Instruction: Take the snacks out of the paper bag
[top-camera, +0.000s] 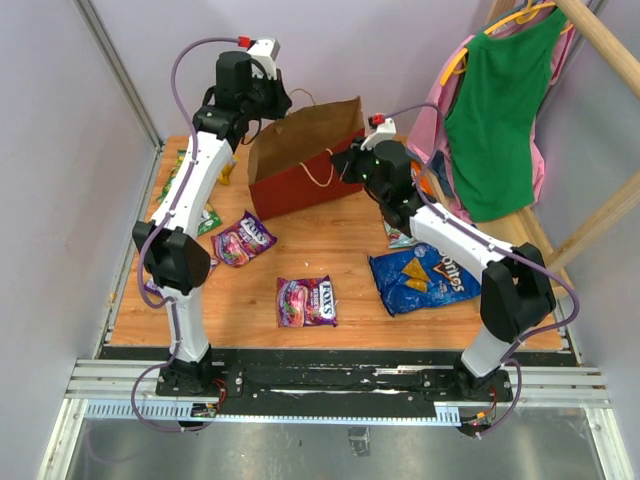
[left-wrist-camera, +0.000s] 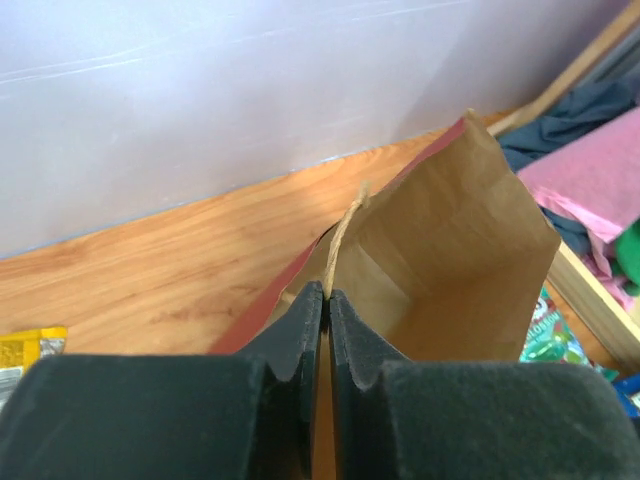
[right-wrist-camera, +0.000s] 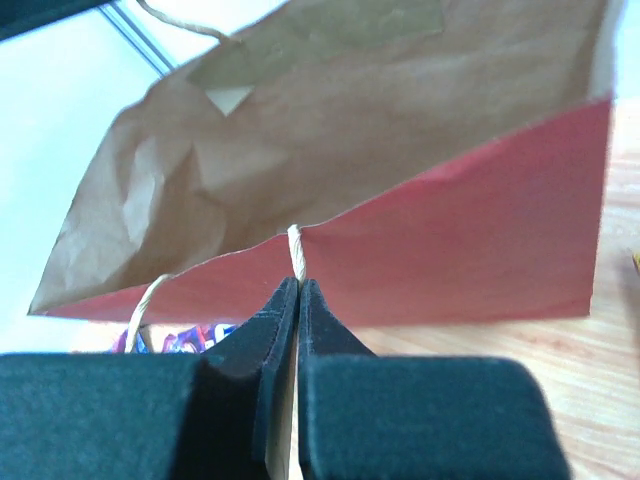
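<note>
The red paper bag stands at the back of the table, its brown inside facing up and no packets showing within. My left gripper is at its far rim, and in the left wrist view the left gripper is shut on a beige loop handle, with a hairline gap between the pads. My right gripper is shut on the near handle at the red wall. Snacks lie on the wood: a purple packet, a pink-purple packet, a blue chip bag and a teal-white packet.
Green-yellow packets lie along the left edge behind the left arm. Garments on hangers, one of them green, hang from a wooden rack at the right. Grey walls close in the back and left.
</note>
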